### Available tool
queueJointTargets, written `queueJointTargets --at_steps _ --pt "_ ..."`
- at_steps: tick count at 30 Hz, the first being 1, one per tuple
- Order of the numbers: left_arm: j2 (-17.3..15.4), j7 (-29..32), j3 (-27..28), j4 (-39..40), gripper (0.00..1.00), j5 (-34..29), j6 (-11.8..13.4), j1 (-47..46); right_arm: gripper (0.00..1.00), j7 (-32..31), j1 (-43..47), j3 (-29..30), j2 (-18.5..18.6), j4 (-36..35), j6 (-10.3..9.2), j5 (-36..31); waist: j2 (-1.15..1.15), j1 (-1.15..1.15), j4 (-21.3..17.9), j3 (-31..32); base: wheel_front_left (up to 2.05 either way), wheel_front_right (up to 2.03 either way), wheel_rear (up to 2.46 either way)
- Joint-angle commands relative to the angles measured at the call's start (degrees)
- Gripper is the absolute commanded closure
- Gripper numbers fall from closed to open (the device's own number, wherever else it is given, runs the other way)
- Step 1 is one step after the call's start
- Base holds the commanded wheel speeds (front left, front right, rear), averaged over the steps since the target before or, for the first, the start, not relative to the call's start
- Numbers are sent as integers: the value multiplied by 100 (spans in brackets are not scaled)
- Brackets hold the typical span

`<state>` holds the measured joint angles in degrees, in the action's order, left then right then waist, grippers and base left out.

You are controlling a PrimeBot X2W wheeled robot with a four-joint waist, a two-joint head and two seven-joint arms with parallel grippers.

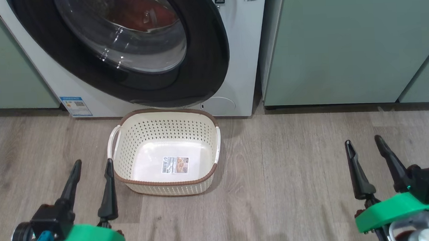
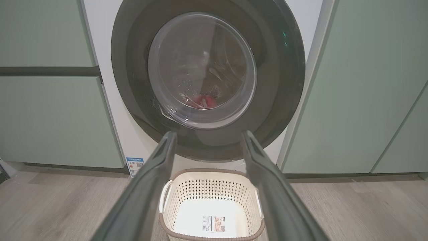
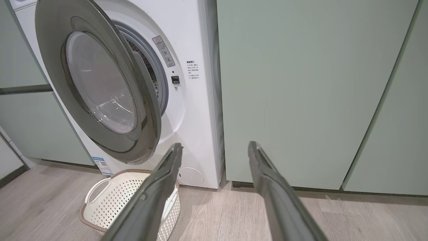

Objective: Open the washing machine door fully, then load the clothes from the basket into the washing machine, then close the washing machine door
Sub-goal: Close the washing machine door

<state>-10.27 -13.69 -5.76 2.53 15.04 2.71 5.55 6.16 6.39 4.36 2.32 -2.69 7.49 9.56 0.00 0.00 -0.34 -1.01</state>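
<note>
Holding the left gripper [image 1: 93, 163] low at the near left over the wood-look floor [image 1: 295, 189], with dark fingers spread well apart and gripping nothing. Holding the right gripper [image 1: 363, 141] likewise at the near right, well apart from the basket, with fingers equally parted and empty. Pointing both pairs of fingers toward the appliance.

Looking next at the cream perforated basket [image 1: 164, 136], standing upright on the floor just beside the left gripper's inner finger and right before the washing machine [image 1: 246, 60]. Carrying nothing inside but a label sticker [image 1: 175, 165] on its floor, with a barcode and a small picture, the print too small for reading.

Looming over the basket's far brown rim: the washing machine door [image 1: 211, 62], glossy black around a clear domed glass, standing ajar with its right edge swung off the front, baring the grey gasket [image 3: 162, 85] in the right wrist view. Lying inside the drum, glimpsed through the glass: the red clothes [image 1: 139, 14].

Bearing on the white front a blue label sticker [image 1: 76, 105] with a QR code at lower left, a round service flap [image 1: 219, 106] at lower right, and a warning sticker [image 3: 162, 50] with a triangle plus lines of small print [image 3: 192, 70] beside the opening, none legible. Flanking the machine on both sides: pale green cabinets [image 1: 342, 44].
</note>
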Motion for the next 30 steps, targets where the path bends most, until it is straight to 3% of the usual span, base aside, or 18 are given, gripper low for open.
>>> queueJointTargets --at_steps 1,30 --pt "-107 -64 161 148 0 -50 20 -188 0 -10 -138 -149 55 -223 0 6 0 0 -3 9 0 0 0" --pt "-129 -89 76 117 0 -21 130 -170 0 -25 -137 -166 55 -279 0 14 0 0 -23 39 0 0 0"
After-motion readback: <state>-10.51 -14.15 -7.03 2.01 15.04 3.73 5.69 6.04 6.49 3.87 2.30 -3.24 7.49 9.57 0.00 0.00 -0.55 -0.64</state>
